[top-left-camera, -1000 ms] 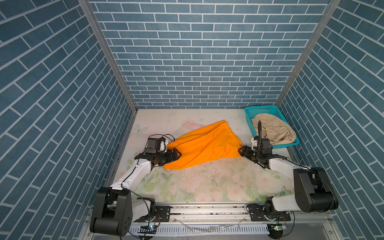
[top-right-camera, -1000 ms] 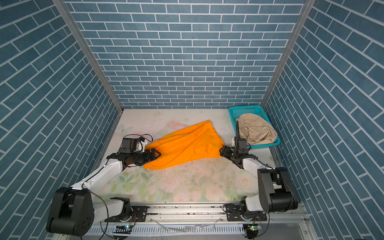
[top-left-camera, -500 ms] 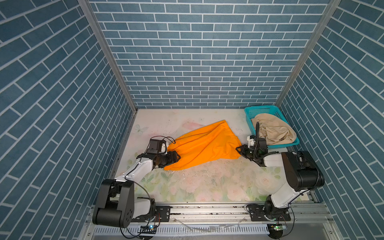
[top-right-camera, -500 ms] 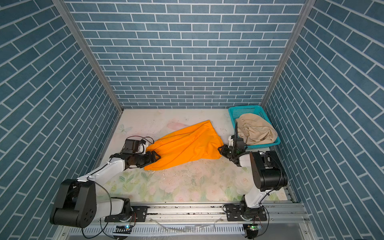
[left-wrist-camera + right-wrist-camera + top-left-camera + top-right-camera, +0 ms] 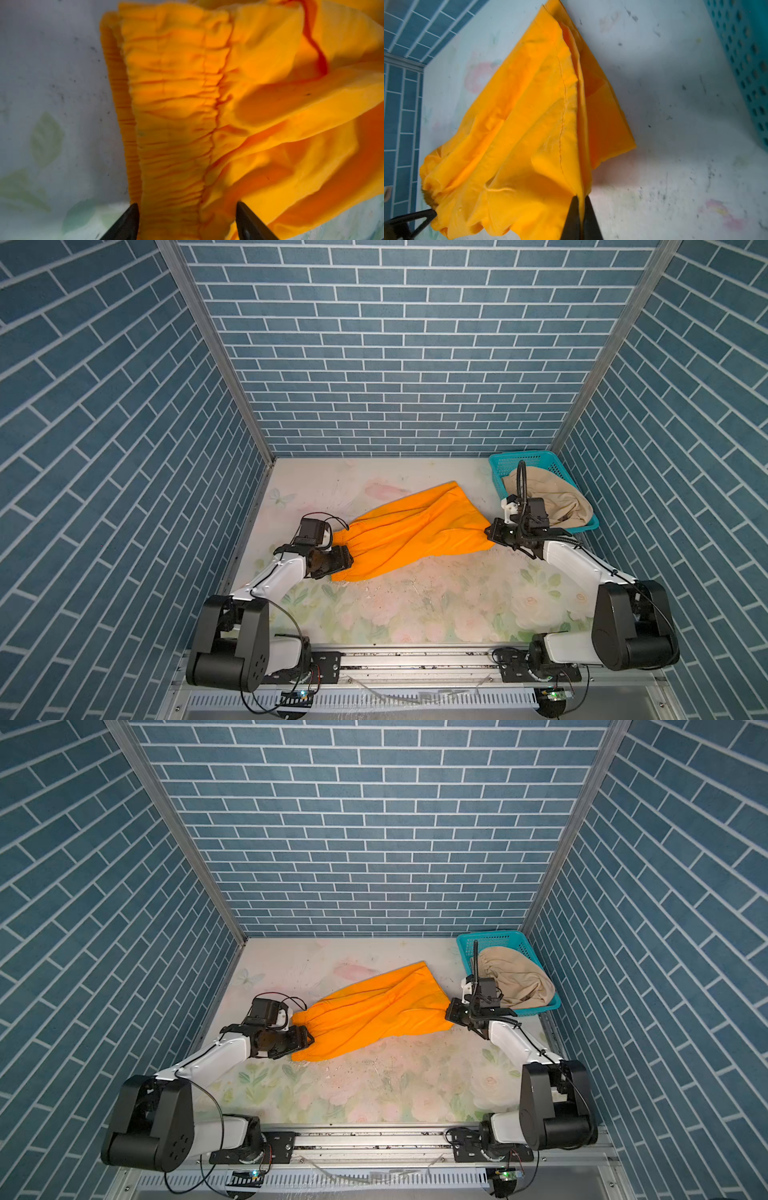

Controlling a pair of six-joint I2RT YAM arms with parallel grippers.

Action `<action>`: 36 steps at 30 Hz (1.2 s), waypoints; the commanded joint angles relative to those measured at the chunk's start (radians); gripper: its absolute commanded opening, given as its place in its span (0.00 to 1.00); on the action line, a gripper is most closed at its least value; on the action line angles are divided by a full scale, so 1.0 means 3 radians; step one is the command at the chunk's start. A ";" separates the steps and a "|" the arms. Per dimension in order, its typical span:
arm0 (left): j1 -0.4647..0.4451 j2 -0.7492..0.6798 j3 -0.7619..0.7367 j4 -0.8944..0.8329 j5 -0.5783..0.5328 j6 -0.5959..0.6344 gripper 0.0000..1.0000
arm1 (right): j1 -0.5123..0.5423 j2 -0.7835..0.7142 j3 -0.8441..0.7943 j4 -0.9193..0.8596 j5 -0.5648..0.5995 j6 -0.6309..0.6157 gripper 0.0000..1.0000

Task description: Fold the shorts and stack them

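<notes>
The bright orange cloth shorts (image 5: 415, 535) lay spread diagonally mid-table on the floral-print tabletop (image 5: 415, 614), gathered waistband toward the left arm, leg hems toward the right. The right gripper (image 5: 581, 204) was clenched on a hem corner, likely anchoring that end to keep the cloth taut. The left gripper (image 5: 188, 220) had its jaws apart, straddling the waistband without pinching it, probably lining up a grab so both ends could lift for the fold. The beige cloth shorts (image 5: 552, 502) sat heaped in the teal perforated plastic basket (image 5: 523, 456), back right, not yet folded.
</notes>
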 commanded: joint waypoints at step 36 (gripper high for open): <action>-0.0013 0.0963 0.0922 0.0649 0.0126 0.0276 1.00 | 0.0391 0.2540 0.2444 0.0269 -0.0324 -0.0243 0.51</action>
